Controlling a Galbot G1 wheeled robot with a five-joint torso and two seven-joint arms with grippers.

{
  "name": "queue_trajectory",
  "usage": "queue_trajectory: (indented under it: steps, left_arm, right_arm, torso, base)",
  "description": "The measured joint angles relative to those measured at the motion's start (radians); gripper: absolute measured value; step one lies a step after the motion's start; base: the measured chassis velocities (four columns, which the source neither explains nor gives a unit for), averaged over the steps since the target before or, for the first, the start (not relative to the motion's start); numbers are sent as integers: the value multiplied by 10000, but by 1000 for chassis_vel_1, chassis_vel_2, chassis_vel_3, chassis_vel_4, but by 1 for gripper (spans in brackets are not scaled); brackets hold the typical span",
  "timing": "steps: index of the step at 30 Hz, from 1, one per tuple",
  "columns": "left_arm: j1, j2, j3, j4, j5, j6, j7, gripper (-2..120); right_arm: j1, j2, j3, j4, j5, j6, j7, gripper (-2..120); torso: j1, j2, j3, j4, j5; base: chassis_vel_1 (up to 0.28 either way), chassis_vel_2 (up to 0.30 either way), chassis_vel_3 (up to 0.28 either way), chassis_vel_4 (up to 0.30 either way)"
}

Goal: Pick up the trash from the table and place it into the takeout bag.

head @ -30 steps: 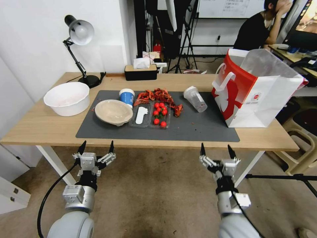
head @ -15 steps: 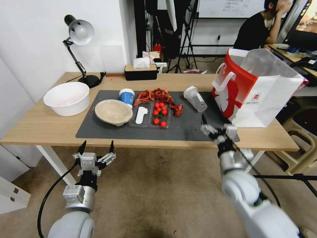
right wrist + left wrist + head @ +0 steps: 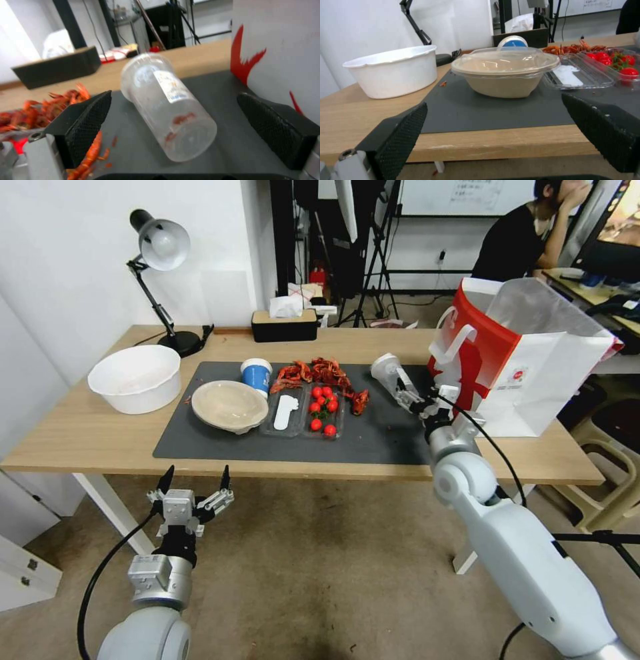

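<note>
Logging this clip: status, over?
Right claw open, straddling tipped clear cup beside takeout bag. Left claw open, parked below table. Nothing blocking.

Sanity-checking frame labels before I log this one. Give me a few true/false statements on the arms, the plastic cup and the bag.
1. The clear plastic cup lies on its side on the grey mat. True.
2. The right gripper is shut on the cup. False: its fingers are open on either side of the cup, not touching it.
3. The left gripper is over the table, above the beige bowl. False: it hangs below the table's front edge, open.
4. The takeout bag stands upright with its mouth open, to the right of the cup. True.
5. The blue-and-white paper cup is already in the bag. False: it stands on the mat behind the bowl.
</note>
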Motion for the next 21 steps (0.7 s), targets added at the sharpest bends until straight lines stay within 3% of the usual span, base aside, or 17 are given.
queue_trajectory:
  steps: [16,21]
  left_arm:
    - [14,-9,-9,80,33,-120,-10,100]
    - [14,1,-35,98,35,-143,-17,100]
  right_arm:
    - [788,313,-526,-1183,248,-443,577,89]
    - [985,418,-667,-1483,294,-445,604,73]
  torso:
    - [-2,0,-2,0,0]
    - [-2,0,-2,0,0]
  base:
    - [0,0,0,0]
    - [0,0,0,0]
